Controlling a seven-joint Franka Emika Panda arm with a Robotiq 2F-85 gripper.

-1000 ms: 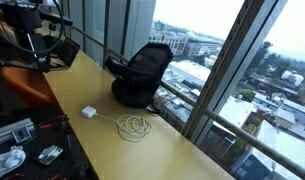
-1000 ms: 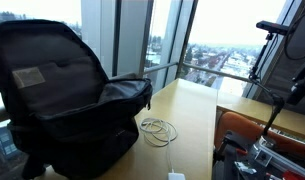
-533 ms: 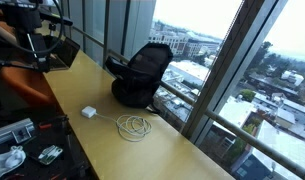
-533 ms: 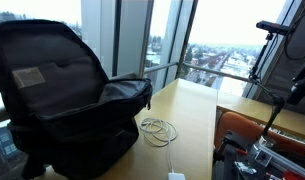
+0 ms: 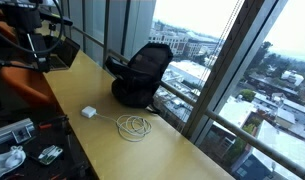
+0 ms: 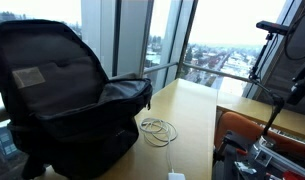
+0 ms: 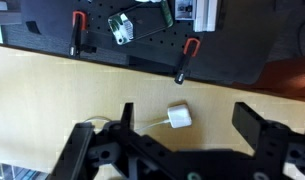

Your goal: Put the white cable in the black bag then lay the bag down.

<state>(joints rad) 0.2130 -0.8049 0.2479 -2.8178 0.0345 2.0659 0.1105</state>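
Note:
The white cable [image 5: 134,125] lies in loose loops on the wooden table [image 5: 102,140], its small square plug block [image 5: 89,112] a little apart from the coil. It also shows in an exterior view [image 6: 159,129] just beside the black bag [image 6: 62,95]. The bag [image 5: 142,75] stands upright by the window with its flap open. In the wrist view my gripper [image 7: 189,122] hangs open well above the table, with the plug block [image 7: 179,117] between its two fingers [image 7: 254,125]. The gripper body hides most of the coil there. The gripper holds nothing.
A black perforated board [image 7: 242,40] with red clamps [image 7: 187,50] and a green device [image 7: 122,27] borders the table. Tools lie at the near corner [image 5: 22,150]. An orange chair [image 5: 27,85] and camera stands [image 6: 282,40] stand alongside. Window glass backs the table.

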